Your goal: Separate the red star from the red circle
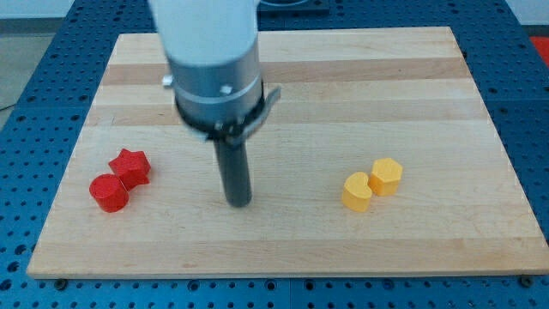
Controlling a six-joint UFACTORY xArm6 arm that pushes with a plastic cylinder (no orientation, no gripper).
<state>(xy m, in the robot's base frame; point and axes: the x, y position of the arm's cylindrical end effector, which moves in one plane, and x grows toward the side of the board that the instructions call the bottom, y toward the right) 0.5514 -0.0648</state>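
A pale wooden board [292, 232] lies on a blue table [26, 103] pierced with rows of holes, and it fills most of the camera view. 4 small blocks sit on it in 2 pairs.

Near the view's left edge, the red star [130, 166] and the red circle [109, 192] are touching, the star just above and to the right of the circle.

Over on the view's right, a yellow heart-like block [357, 191] touches a yellow hexagon [386, 175], which sits up and to its right. This pair is well apart from the red one.

The arm comes down from the view's top as a white and grey cylinder [216, 77], ending in the dark rod. My tip [238, 202] rests on the board between the 2 pairs, nearer the red blocks, to the right of the red star and clear of it. There are no fingers on this rod to be apart or together.
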